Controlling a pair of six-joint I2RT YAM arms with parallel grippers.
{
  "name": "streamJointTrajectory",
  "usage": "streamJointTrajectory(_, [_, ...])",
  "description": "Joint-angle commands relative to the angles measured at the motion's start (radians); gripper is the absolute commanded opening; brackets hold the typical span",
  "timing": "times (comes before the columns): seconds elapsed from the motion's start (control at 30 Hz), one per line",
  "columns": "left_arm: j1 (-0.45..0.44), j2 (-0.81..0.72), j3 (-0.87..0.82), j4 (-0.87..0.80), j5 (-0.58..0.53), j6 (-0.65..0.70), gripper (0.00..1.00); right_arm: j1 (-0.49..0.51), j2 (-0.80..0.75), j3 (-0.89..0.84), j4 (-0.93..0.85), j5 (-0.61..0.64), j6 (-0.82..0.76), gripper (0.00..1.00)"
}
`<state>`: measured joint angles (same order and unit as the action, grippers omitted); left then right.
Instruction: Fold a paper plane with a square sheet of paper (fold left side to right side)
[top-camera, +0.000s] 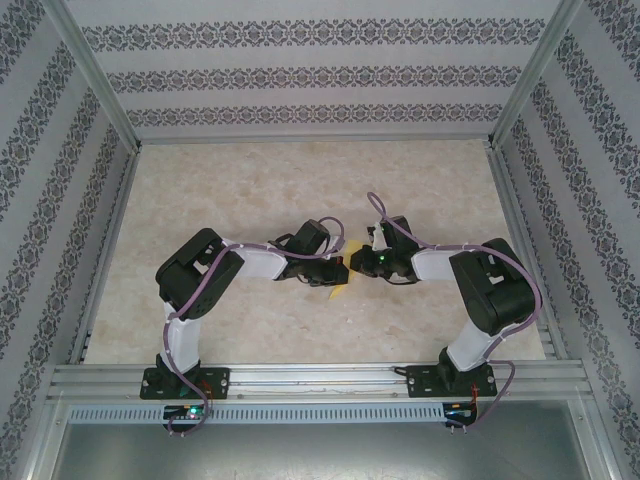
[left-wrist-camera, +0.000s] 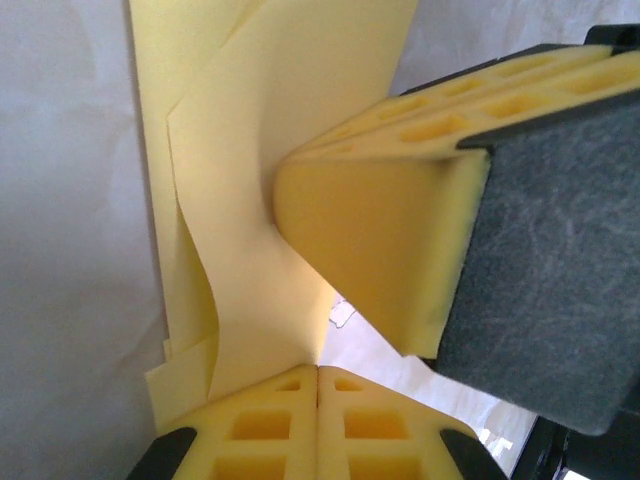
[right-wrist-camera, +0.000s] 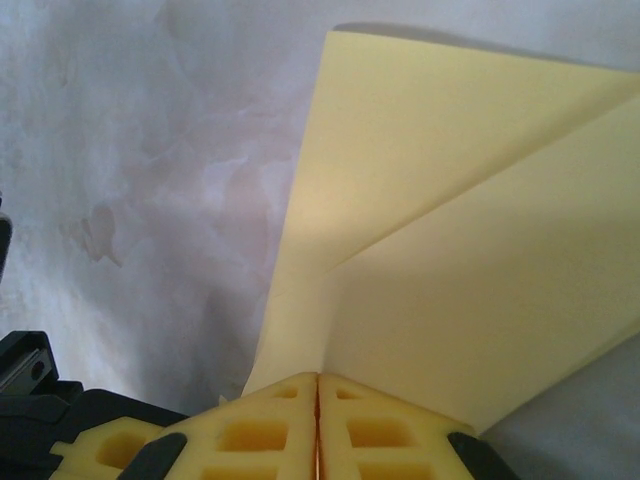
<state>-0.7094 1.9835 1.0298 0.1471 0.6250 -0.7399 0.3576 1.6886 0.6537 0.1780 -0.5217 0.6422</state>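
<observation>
The yellow sheet of paper (top-camera: 338, 291) is folded and lying on the table between the two arms at the table's middle. My left gripper (top-camera: 341, 272) is shut on one edge of it; in the left wrist view the paper (left-wrist-camera: 250, 200) rises curved from the shut left gripper (left-wrist-camera: 318, 368). The right gripper's foam finger (left-wrist-camera: 380, 240) presses into the sheet from the upper right. My right gripper (top-camera: 364, 264) is also shut on the sheet. From the right gripper (right-wrist-camera: 318, 376) the creased paper (right-wrist-camera: 450, 250) fans up to the right.
The beige marbled tabletop (top-camera: 300, 190) is boxed in by patterned walls and aluminium posts (top-camera: 95, 90). A metal rail (top-camera: 320, 378) carrying both arm bases runs along the near edge. The two wrists nearly touch above the table's middle.
</observation>
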Motion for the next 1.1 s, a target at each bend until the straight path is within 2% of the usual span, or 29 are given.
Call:
streamJointTrajectory(0.0, [0.028, 0.06, -0.039, -0.173, -0.124, 0.039, 0.02, -0.048, 0.037, 0.029, -0.007, 0.076, -0.054, 0.09])
streamJointTrajectory(0.67, [0.028, 0.064, -0.039, -0.183, -0.124, 0.042, 0.01, -0.199, 0.119, 0.146, -0.086, 0.073, -0.133, 0.1])
streamJointTrajectory(1.07, [0.028, 0.057, -0.048, -0.172, -0.126, 0.04, 0.01, -0.246, 0.146, 0.208, -0.084, 0.071, -0.093, 0.1])
